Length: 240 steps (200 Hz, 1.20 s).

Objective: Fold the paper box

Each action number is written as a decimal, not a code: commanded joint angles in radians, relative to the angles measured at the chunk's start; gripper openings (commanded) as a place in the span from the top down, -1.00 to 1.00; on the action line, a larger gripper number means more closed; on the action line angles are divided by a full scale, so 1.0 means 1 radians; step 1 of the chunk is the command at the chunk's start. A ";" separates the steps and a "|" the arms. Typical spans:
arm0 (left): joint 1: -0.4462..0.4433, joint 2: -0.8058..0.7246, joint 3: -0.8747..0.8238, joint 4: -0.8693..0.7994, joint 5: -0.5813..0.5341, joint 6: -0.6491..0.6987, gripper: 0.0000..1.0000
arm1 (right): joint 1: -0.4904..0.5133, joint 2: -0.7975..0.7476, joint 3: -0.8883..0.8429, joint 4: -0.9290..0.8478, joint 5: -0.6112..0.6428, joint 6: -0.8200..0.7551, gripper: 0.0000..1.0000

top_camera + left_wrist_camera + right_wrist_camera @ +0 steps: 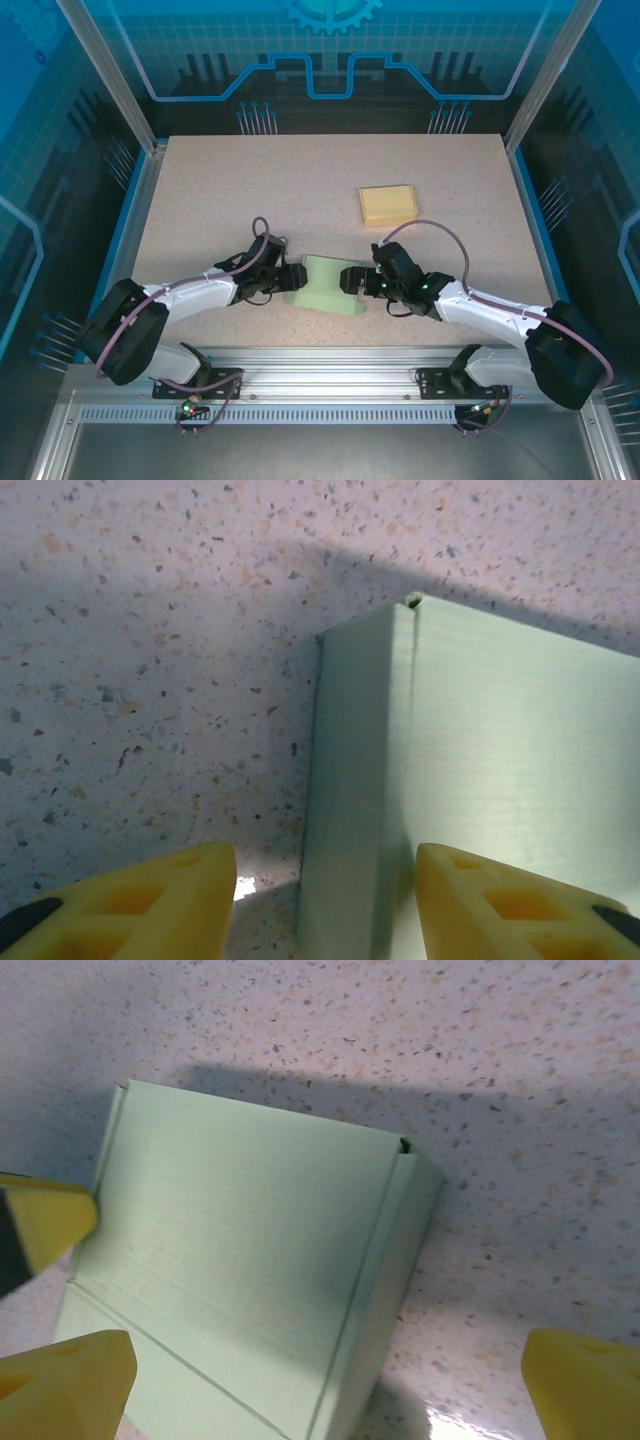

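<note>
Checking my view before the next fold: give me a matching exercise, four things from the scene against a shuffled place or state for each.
Things:
1. green paper box
2. yellow box
3. left gripper
4. right gripper

Places or states:
A. jaws wide open at the right end of the green paper box
B. lying by itself farther back on the table, right of centre
C. fingers on either side of an upright side wall of the green paper box
D. on the table between the two grippers

Pairs: 1-D, 2-B, 3-C, 4-A
</note>
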 commanded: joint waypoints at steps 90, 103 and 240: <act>0.081 0.040 -0.074 0.130 0.079 -0.143 0.49 | -0.105 0.130 -0.154 0.460 -0.242 0.163 -1.00; 0.089 0.044 -0.086 0.152 0.093 -0.161 0.53 | -0.110 0.152 -0.148 0.476 -0.266 0.165 -0.99; 0.141 0.056 -0.126 0.226 0.163 -0.210 0.75 | -0.164 0.414 -0.080 0.758 -0.432 0.167 -0.86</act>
